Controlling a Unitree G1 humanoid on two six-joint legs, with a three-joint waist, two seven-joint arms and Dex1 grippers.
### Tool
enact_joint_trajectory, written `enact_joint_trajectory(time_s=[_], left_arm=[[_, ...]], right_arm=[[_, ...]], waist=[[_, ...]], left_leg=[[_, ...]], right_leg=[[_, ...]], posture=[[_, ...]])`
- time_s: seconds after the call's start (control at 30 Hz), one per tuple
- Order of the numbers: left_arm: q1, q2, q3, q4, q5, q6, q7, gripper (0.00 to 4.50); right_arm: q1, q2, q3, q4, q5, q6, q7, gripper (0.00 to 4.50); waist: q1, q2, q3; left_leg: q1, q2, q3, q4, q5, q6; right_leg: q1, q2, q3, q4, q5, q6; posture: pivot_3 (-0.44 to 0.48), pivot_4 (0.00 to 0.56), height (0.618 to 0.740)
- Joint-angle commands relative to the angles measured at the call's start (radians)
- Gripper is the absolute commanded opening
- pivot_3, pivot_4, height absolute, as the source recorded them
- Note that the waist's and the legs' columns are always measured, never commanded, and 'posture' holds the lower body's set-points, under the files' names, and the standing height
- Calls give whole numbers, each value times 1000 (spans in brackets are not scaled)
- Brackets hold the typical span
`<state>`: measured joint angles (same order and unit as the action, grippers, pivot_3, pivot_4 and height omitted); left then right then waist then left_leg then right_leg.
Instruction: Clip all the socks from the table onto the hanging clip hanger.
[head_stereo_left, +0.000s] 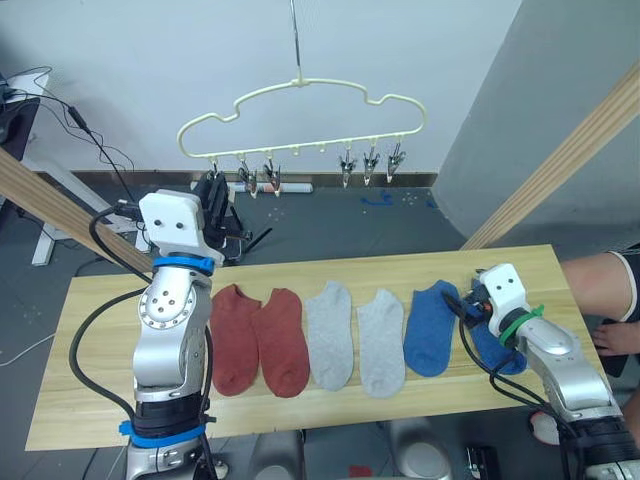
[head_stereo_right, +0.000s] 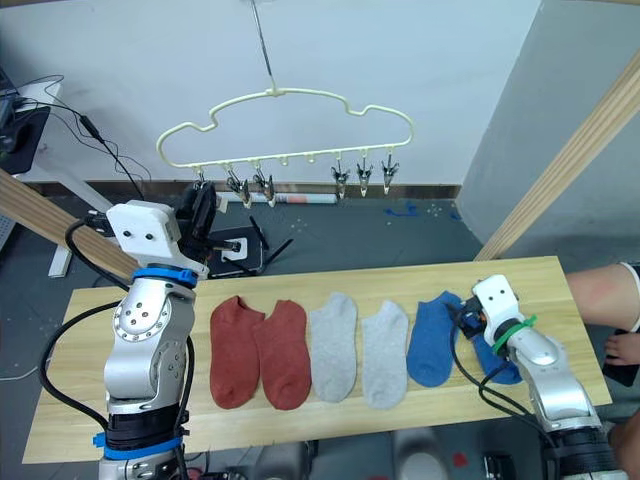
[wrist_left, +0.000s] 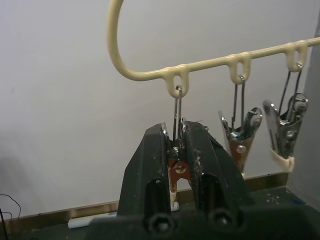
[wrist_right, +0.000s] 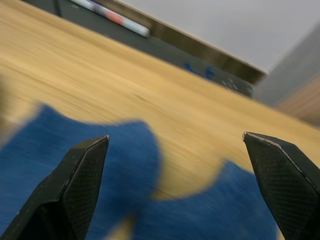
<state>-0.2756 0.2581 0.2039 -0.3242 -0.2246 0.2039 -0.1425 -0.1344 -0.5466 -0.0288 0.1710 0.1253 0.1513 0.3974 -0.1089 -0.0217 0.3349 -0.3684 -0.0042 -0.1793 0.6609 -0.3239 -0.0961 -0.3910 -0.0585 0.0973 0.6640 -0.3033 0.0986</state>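
Six socks lie in a row on the pale plank table: two rust-red, two light grey and two blue. The cream clip hanger hangs behind the table, all its clips bare. My left gripper is raised to the hanger's leftmost clip and is shut on it. My right gripper stands open low over the two blue socks, nothing between its fingers. The rightmost blue sock is partly hidden by that arm.
Slanted wooden beams stand at the left and right of the table. A person's leg shows at the table's right end. Two more clips hang beside the gripped one. Cables lie on the floor behind.
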Motion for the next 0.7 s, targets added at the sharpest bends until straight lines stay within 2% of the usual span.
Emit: enact_joint_trajectory(time_s=[0.03,0.13,0.4,0.6,0.7], left_arm=[[13,13,16,-68,-11,19,-1,194],[22,16,19,-86,-15,33,-1,194],[33,17,29,-102,-34,56,0,194],[32,19,26,-91,-42,56,-5,194],[34,22,28,-90,-47,60,-9,194]], right_arm=[[-19,13,-68,104,11,-67,-7,4500],[-4,32,-103,113,46,-80,16,4500],[102,55,-169,-61,120,44,28,4500],[71,54,-152,12,102,124,44,4500],[49,63,-154,50,104,152,44,3928]], waist=[[2,1,4],[4,1,6],[12,6,9],[13,6,10],[12,6,10]], left_leg=[[0,0,0,0,0,0],[-1,0,0,0,0,0],[-1,0,2,0,0,0],[-1,0,2,0,0,0],[-1,0,2,0,0,0]], right_leg=[[0,0,0,0,0,0],[0,0,0,0,0,0],[0,-1,0,-1,0,0],[0,-1,0,0,0,1],[0,-1,1,-1,0,1]], posture=[[-112,363,740],[-106,365,740],[-115,372,740],[-113,376,740],[-107,377,740]])
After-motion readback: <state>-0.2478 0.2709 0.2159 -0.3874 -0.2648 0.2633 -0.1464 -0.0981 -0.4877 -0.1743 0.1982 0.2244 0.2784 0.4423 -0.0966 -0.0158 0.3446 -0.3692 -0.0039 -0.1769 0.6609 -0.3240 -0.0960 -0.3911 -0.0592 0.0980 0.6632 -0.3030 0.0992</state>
